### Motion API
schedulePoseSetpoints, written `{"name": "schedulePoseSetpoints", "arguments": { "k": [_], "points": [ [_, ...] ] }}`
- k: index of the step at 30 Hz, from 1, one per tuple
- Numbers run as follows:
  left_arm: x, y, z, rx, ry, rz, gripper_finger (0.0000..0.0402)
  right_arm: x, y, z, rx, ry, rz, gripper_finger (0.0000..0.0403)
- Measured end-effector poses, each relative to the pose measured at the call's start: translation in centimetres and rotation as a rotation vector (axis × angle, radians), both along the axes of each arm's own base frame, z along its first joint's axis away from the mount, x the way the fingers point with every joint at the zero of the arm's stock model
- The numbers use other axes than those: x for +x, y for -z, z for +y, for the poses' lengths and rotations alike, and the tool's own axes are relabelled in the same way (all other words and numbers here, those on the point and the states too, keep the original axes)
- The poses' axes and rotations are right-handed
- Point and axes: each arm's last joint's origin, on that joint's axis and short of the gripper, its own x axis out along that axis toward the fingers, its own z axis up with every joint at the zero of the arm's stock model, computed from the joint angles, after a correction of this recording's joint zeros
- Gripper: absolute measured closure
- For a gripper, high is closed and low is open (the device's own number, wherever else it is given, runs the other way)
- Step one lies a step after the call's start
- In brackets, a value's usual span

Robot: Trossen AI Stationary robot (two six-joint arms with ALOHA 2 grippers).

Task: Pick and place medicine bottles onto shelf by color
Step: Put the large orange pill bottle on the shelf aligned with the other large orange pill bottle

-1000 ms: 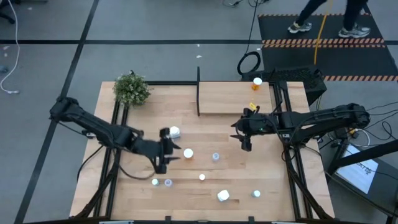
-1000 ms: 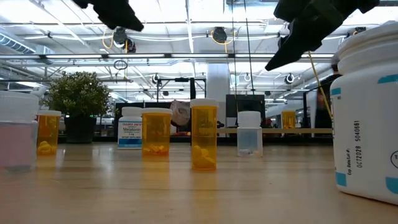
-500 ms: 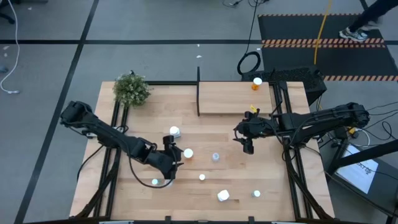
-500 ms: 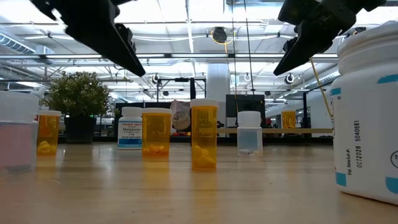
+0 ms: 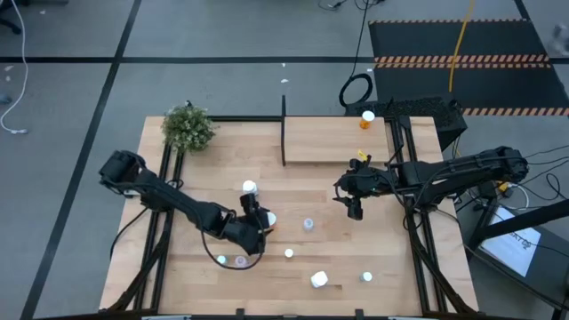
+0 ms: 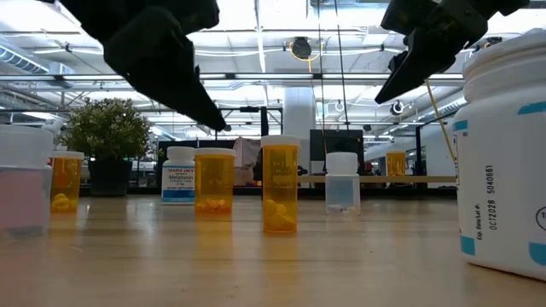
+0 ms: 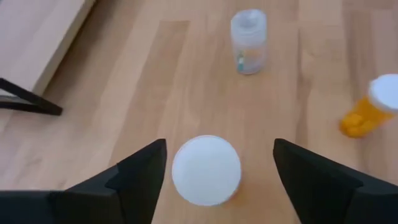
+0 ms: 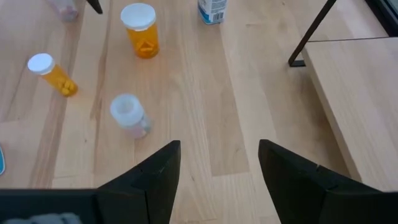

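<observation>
My left gripper [image 5: 258,222] [image 7: 219,144] is open and hovers low over an orange bottle with a white cap [image 5: 268,219] [image 7: 206,169]. Its fingers stand on either side of the cap, apart from it. My right gripper [image 5: 354,208] [image 8: 219,144] is open and empty, held above bare table near the shelf [image 5: 333,140]. One orange bottle [image 5: 367,116] stands on the shelf's far right corner. Standing on the table are a clear bottle [image 5: 308,223] [image 7: 249,42], a white bottle [image 5: 250,188], orange ones [image 6: 281,196] [image 6: 214,181] and several more near the table's near edge.
A bushy plant [image 5: 188,127] sits at the far left corner. The shelf's thin black post [image 5: 284,111] rises at its far left corner. A large white bottle [image 6: 503,162] stands close to the low camera. There is bare wood between the shelf and the bottles.
My left gripper has reached toward the table's right and come down, ending over the white-capped orange bottle with its fingers still open. My right gripper has shifted slightly toward the near edge. No bottle has moved.
</observation>
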Motion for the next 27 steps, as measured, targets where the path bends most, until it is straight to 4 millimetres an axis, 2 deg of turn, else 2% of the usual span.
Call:
{"name": "schedulePoseSetpoints", "arguments": {
  "k": [5, 10, 13, 17, 27],
  "points": [
    [-0.5, -0.1, -1.0, 0.051, -0.014, -0.033, 0.0087, 0.0, 0.0, 0.0, 0.000, 0.000, 0.003, 0.0193],
    [-1.2, 0.2, -1.9, 0.074, 0.011, -0.029, 0.0109, 0.0, 0.0, 0.0, -0.003, -0.003, 0.003, 0.0193],
    [-1.9, 1.2, -1.5, 0.077, -0.002, 0.000, 0.0125, 0.0, 0.0, 0.0, 0.003, 0.002, 0.002, 0.0193],
    [-2.3, 1.6, -1.0, 0.035, -0.007, 0.002, 0.0138, 0.0, 0.0, 0.0, 0.008, 0.004, 0.001, 0.0193],
    [-2.3, 3.7, 1.7, -0.035, -0.030, 0.010, 0.0131, 0.0, 0.0, 0.0, 0.005, 0.001, 0.001, 0.0193]
  ]
}}
